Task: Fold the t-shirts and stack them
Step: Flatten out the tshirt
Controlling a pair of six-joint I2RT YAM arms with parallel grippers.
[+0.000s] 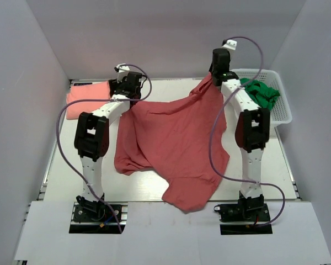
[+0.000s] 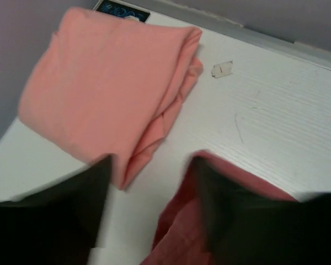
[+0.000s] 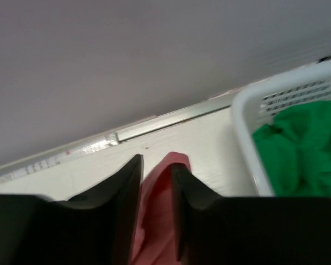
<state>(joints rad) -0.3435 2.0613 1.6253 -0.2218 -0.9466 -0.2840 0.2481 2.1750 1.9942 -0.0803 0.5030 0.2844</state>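
Top external view: the brick-red t-shirt point(image 1: 171, 143) is seen spread loosely and unfolded across the middle of the table point(image 1: 265, 165), with its near edge crumpled towards the arm bases and one far corner drawn upward into a peak. That peak is held by the right hand point(image 3: 156, 165), which is raised above the table at the far right; in the right wrist view its two fingers are pressed close together with a fold of the red cloth pinched between them. The salmon-pink t-shirt point(image 1: 85, 96) is found folded into a compact block at the far left corner of the table, next to the side wall and apart from the red shirt. The left hand point(image 2: 151, 165) is positioned just beside that block, over the far left corner of the red shirt. In the left wrist view its fingers are spread, bare table and an edge of the pink block being visible in the gap, while red cloth is bunched against the inner face of one finger point(image 2: 237, 221); whether any of that cloth is gripped cannot be told. A white basket point(image 1: 280, 113) is placed at the far right of the table, just beside the right arm, and a crumpled green cloth point(image 1: 262, 93) is held inside it.
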